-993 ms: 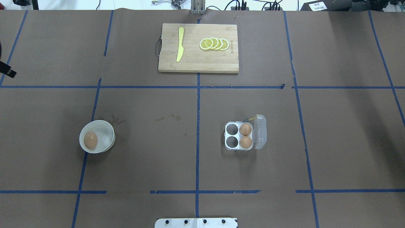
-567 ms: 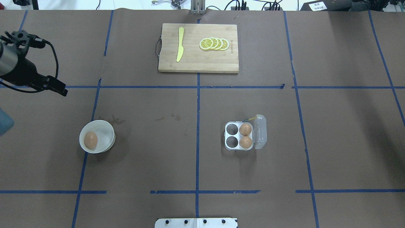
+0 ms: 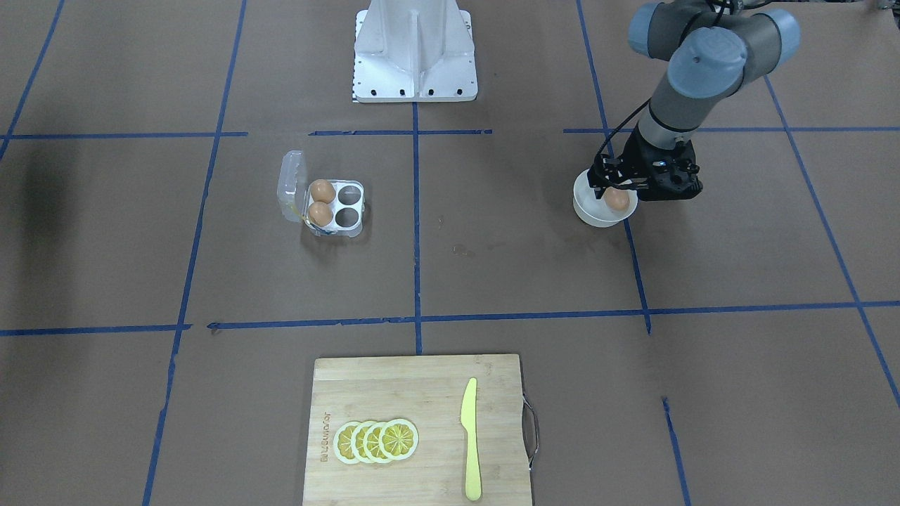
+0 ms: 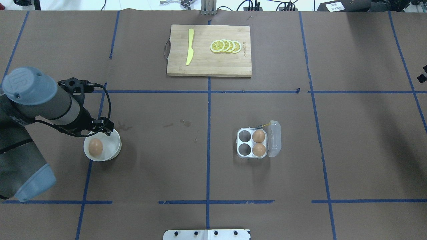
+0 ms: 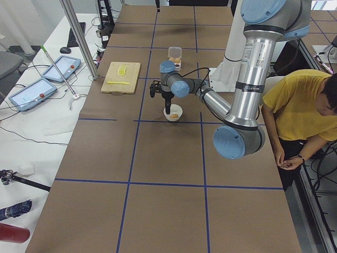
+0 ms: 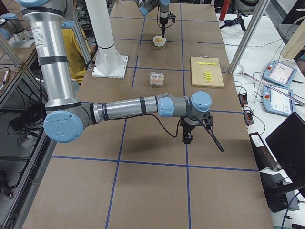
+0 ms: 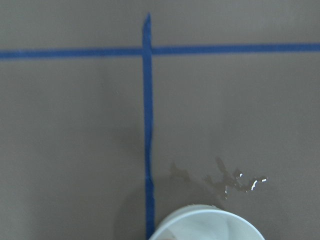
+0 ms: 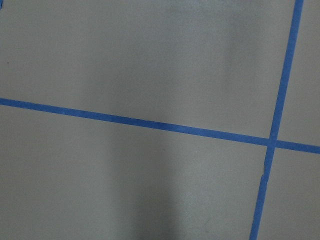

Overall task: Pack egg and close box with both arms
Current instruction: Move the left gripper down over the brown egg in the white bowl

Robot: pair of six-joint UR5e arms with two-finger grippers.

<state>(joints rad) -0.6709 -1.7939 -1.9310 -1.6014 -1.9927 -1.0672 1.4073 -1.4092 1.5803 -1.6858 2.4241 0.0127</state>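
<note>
The egg (image 4: 95,146) lies in a round white bowl (image 4: 115,146) at the left of the table; it also shows in the front-facing view (image 3: 617,200). My left gripper (image 4: 101,128) hangs just over the bowl's far rim (image 3: 610,188); its fingers are hidden, so I cannot tell whether it is open. The box (image 4: 252,143) stands right of centre with its clear lid (image 4: 275,138) open. It holds two brown eggs in the cells beside the lid, and the other two cells are empty. My right gripper (image 6: 187,138) hovers well above bare table far to the right, seen only from the side.
A wooden cutting board (image 4: 210,63) with a yellow knife (image 4: 189,46) and lemon slices (image 4: 226,46) lies at the far middle. A small wet stain (image 7: 235,180) marks the table beside the bowl. A person in yellow (image 5: 295,116) stands beside the robot's base.
My left arm has swung in from the left edge and come down to the bowl's far rim. The egg, bowl and box have not moved.
</note>
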